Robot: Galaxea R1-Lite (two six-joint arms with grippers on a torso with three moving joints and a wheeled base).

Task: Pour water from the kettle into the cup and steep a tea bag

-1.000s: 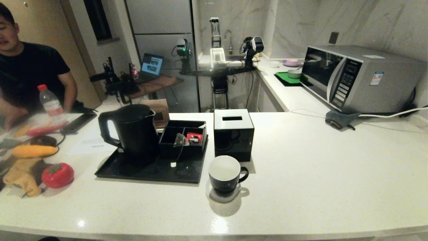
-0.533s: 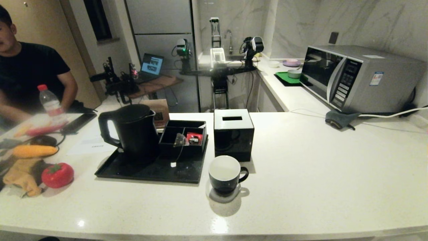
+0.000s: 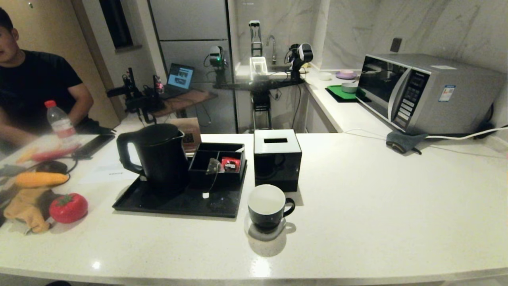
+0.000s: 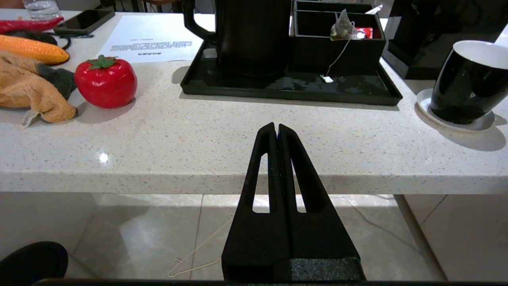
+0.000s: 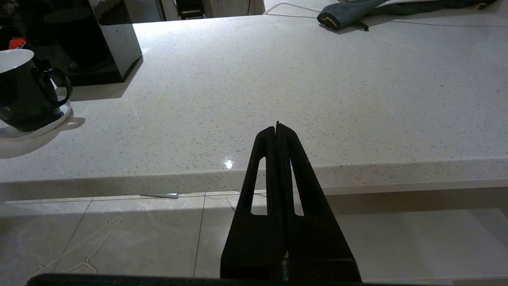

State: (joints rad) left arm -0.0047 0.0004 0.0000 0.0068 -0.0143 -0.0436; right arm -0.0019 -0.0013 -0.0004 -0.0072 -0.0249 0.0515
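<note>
The black kettle (image 3: 156,155) stands on a black tray (image 3: 158,204) at the counter's left, handle turned left. Beside it a pale tea bag (image 3: 214,166) leans on a black divided box (image 3: 216,163), its string and white tag (image 3: 205,195) hanging onto the tray. The black cup (image 3: 266,207) with a white inside sits on a white coaster to the right of the tray; no water shows in it. My left gripper (image 4: 276,127) is shut and empty, held well above the counter's height, before its front edge. My right gripper (image 5: 277,126) is shut and empty likewise, well right of the cup (image 5: 24,93). Neither arm appears in the head view.
A black tissue box (image 3: 276,159) stands just behind the cup. A red tomato (image 3: 68,207), a corn cob (image 3: 39,178), a cloth and a water bottle (image 3: 59,121) lie at the left, where a person (image 3: 31,87) sits. A microwave (image 3: 428,93) stands at the back right.
Only the person at the left has shifted a little. Kettle, cup and tea bag have stayed put.
</note>
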